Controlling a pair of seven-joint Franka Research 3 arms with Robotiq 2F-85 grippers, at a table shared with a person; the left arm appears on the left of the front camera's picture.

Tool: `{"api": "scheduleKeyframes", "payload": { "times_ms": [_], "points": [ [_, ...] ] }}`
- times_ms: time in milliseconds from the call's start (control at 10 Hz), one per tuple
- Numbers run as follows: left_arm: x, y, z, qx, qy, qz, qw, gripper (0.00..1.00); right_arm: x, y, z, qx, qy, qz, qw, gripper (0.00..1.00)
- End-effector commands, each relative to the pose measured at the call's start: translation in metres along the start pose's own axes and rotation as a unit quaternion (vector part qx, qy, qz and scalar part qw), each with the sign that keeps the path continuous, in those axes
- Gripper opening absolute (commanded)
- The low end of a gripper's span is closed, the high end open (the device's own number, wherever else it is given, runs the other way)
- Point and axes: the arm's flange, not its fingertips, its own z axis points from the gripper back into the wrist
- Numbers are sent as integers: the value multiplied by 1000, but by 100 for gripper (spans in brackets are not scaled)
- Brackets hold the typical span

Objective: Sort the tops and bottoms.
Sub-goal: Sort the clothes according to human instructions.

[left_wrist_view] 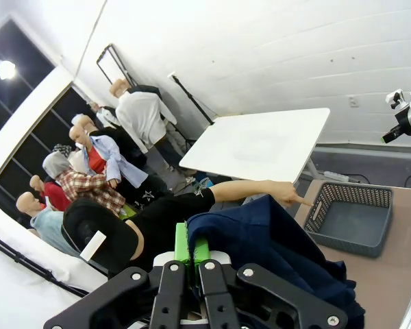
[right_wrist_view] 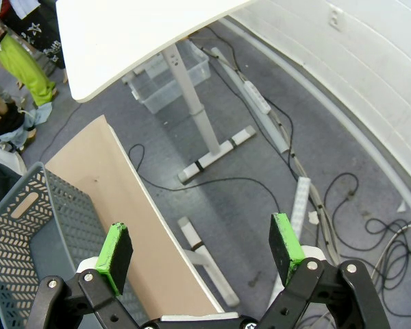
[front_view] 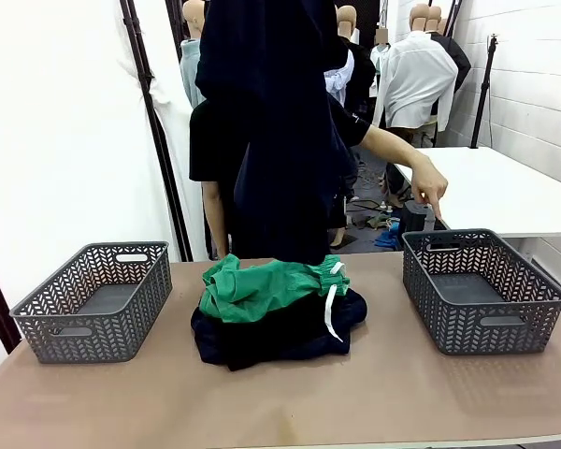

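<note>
A dark navy garment (front_view: 280, 140) hangs long from above the picture's top down to the pile at mid table. In the left wrist view my left gripper (left_wrist_view: 192, 252) is shut, green pads pressed together, with the navy cloth (left_wrist_view: 260, 233) draped just beside and below it. The green bottoms (front_view: 271, 285) with a white drawstring lie crumpled on top of another dark garment (front_view: 280, 335) on the table. My right gripper (right_wrist_view: 202, 250) is open and holds nothing, out past the table's right edge above the floor.
A grey lattice basket (front_view: 93, 304) stands at the left and another (front_view: 481, 290) at the right. The person behind the hanging garment points a hand (front_view: 430, 192) down at the right basket (left_wrist_view: 353, 219). A white table (front_view: 505, 192) stands behind, and cables lie on the floor.
</note>
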Motion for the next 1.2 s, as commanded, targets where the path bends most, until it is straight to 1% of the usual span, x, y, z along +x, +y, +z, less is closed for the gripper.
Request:
{"api": "scheduleKeyframes", "payload": {
  "times_ms": [0, 800, 900, 1000, 1100],
  "points": [
    [1, 3, 5, 5, -3, 0, 1000, 0, 0, 2, 1, -1, 2, -3, 1000, 100],
    [1, 3, 5, 5, -3, 0, 1000, 0, 0, 2, 1, -1, 2, -3, 1000, 100],
    [0, 0, 0, 0, 0, 0, 1000, 0, 0, 2, 1, -1, 2, -3, 1000, 100],
    [24, -5, -33, -23, -32, -5, 999, 0, 0, 2, 1, -1, 2, -3, 1000, 100],
    [47, -15, -72, -54, -48, -13, 997, 0, 0, 2, 1, -1, 2, -3, 1000, 100]
  ]
}}
